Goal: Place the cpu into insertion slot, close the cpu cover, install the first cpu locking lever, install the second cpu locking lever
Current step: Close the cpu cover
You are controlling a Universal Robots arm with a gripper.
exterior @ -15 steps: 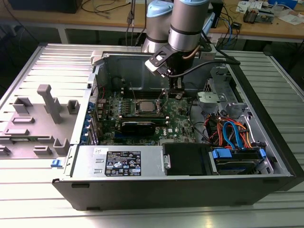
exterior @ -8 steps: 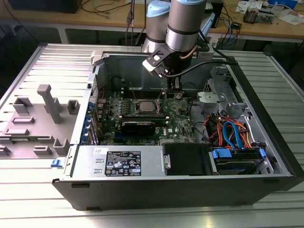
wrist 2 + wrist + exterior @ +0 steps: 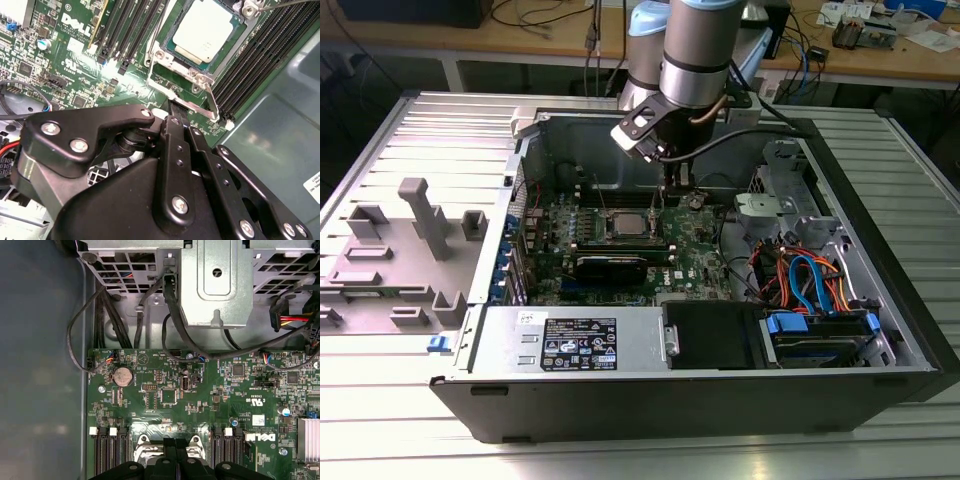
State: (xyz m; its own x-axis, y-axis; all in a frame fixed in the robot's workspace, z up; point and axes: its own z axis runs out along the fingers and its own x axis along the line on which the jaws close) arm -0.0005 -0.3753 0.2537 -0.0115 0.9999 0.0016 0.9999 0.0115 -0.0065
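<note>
The cpu [image 3: 202, 31] lies flat in the insertion slot [image 3: 167, 56] on the green board, its silver top showing; it appears too in the exterior view [image 3: 628, 222]. The silvery cpu cover [image 3: 187, 100] has its edge bar right at my fingertips, and I cannot tell whether it lies fully flat. My gripper [image 3: 175, 107] is shut, fingers together, tip touching that cover edge. It reaches down into the case [image 3: 658, 205], and its fingers [image 3: 169, 460] show between two cover tabs. A thin locking lever [image 3: 156, 32] runs beside the slot.
Black memory slots [image 3: 260, 55] flank the socket on both sides. A metal drive cage [image 3: 215, 285] with black cables stands past the board. The power supply [image 3: 570, 340] and a blue-cabled drive bay [image 3: 815, 325] fill the case front. A grey fixture [image 3: 415, 235] sits outside.
</note>
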